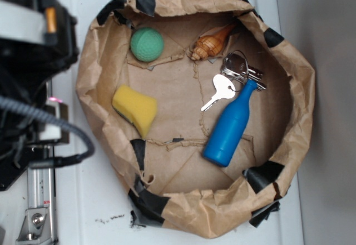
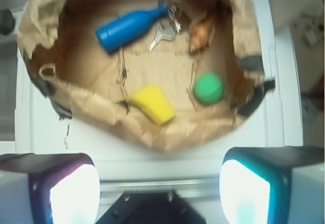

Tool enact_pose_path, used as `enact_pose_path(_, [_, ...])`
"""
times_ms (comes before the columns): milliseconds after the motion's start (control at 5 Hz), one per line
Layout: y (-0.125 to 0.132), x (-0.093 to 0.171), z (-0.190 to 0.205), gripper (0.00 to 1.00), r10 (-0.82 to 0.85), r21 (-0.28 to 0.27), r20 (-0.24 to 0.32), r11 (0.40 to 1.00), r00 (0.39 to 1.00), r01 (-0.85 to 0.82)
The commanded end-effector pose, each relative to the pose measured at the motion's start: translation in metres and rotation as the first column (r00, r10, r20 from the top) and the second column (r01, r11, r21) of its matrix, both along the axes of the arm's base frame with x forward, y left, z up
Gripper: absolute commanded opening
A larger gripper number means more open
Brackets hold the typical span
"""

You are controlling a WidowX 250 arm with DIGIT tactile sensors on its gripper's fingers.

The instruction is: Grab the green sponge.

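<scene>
The green sponge (image 1: 135, 109) is a yellow foam wedge with a thin dark scrub layer. It lies on the left side of the brown paper bowl (image 1: 89, 84). In the wrist view the sponge (image 2: 152, 104) lies near the bowl's near rim, well ahead of my gripper (image 2: 159, 191). The gripper is open and empty, its two fingertips (image 2: 73, 193) wide apart over the white surface outside the bowl. In the exterior view the arm's dark body (image 1: 25, 50) shows at the left; one pale fingertip shows below it.
A round green dimpled ball (image 1: 147, 44), a brown seashell (image 1: 210, 44), keys on a ring (image 1: 228, 81) and a blue bottle (image 1: 229, 127) also lie in the bowl. Black tape patches mark its crumpled raised rim. A grey cable (image 1: 67, 128) runs at the left.
</scene>
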State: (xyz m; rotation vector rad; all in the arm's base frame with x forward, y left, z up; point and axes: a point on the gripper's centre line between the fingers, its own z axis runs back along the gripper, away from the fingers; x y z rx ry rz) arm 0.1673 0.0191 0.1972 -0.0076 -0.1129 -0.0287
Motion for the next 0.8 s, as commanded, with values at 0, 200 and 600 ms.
enact_pose_path(0, [0.027, 0.042, -0.038, 1.00, 0.005, -0.001, -0.033, 1.000, 0.999, -0.005])
enact_pose_path(200, [0.012, 0.073, -0.081, 1.00, -0.056, 0.036, -0.060, 0.998, 0.997, 0.058])
enact_pose_path(600, [-0.021, 0.085, -0.156, 1.00, -0.237, 0.038, -0.096, 0.970, 0.967, 0.242])
